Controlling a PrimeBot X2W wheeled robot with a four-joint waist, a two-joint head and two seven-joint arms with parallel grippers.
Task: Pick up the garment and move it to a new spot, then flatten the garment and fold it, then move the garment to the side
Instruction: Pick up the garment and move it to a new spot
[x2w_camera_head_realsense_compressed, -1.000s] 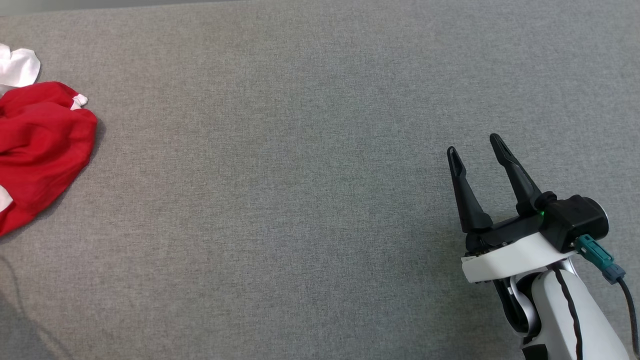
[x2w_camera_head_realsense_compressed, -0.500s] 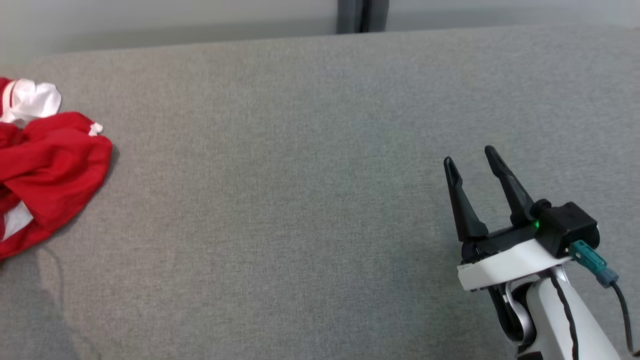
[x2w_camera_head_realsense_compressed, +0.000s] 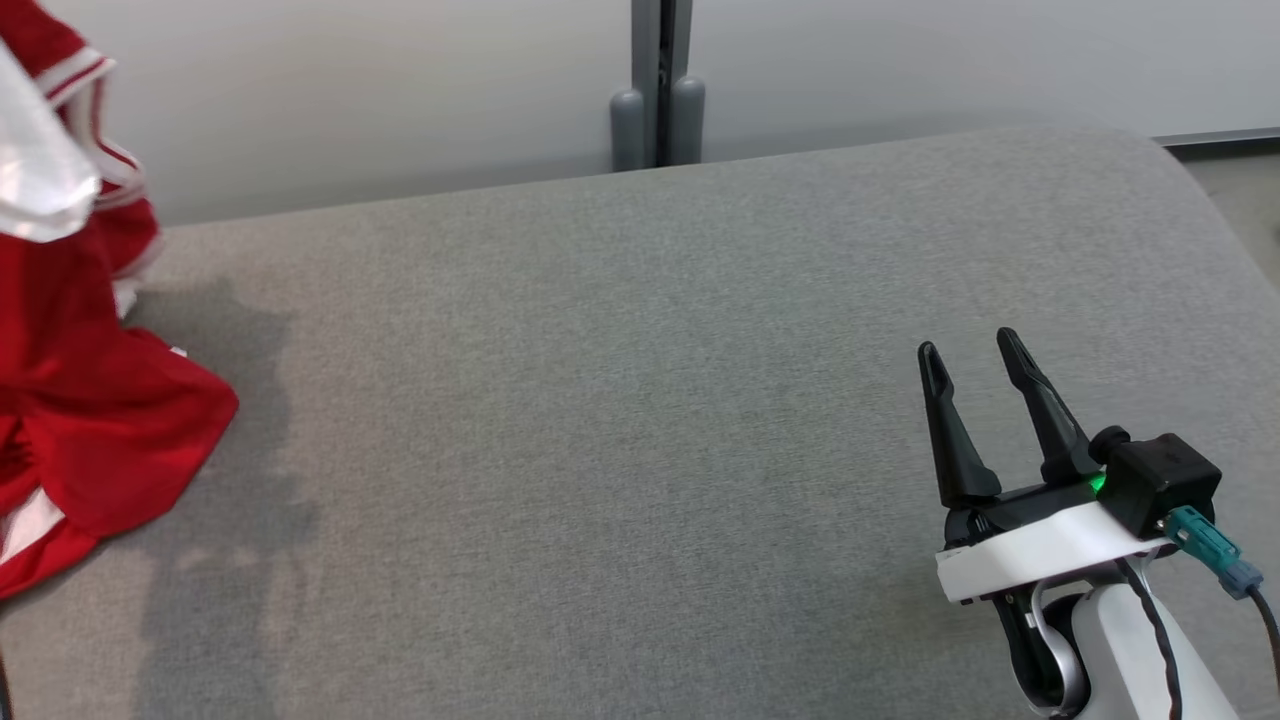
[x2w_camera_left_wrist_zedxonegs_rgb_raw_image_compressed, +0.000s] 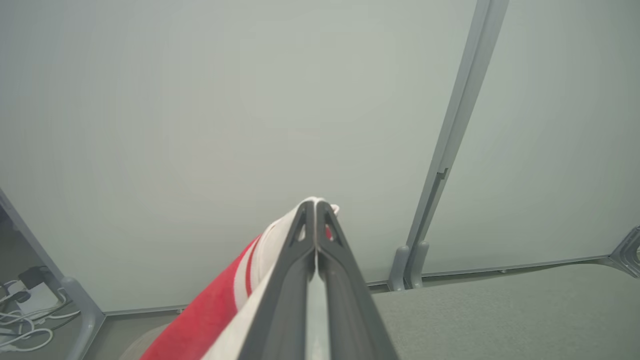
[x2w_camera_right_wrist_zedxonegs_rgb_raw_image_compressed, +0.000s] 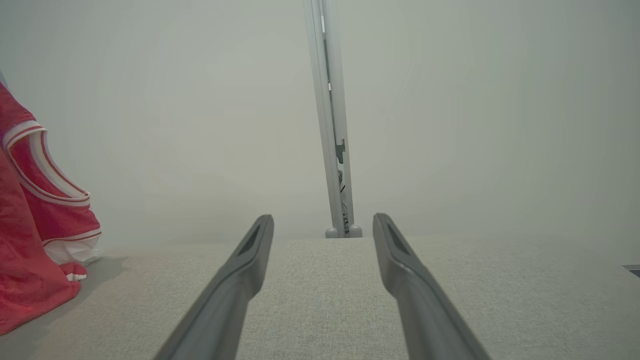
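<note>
Nearest, at lower right: right gripper (x2w_camera_head_realsense_compressed: 967, 341) spread wide, holding nothing, poised low over the grey bench (x2w_camera_head_realsense_compressed: 640, 420). Farther left: red-and-white garment (x2w_camera_head_realsense_compressed: 100, 430) hanging, lower folds apparently resting on the bench, white trim pinched in the closed left gripper (x2w_camera_left_wrist_zedxonegs_rgb_raw_image_compressed: 315, 203). Beyond: pale wall and post (x2w_camera_head_realsense_compressed: 657, 90). Judged mid pick-up; relocating, flattening, folding and setting aside all left.

Garment (x2w_camera_head_realsense_compressed: 90, 400) at table's (x2w_camera_head_realsense_compressed: 620, 400) left, right gripper (x2w_camera_head_realsense_compressed: 968, 341) over its right.
</note>
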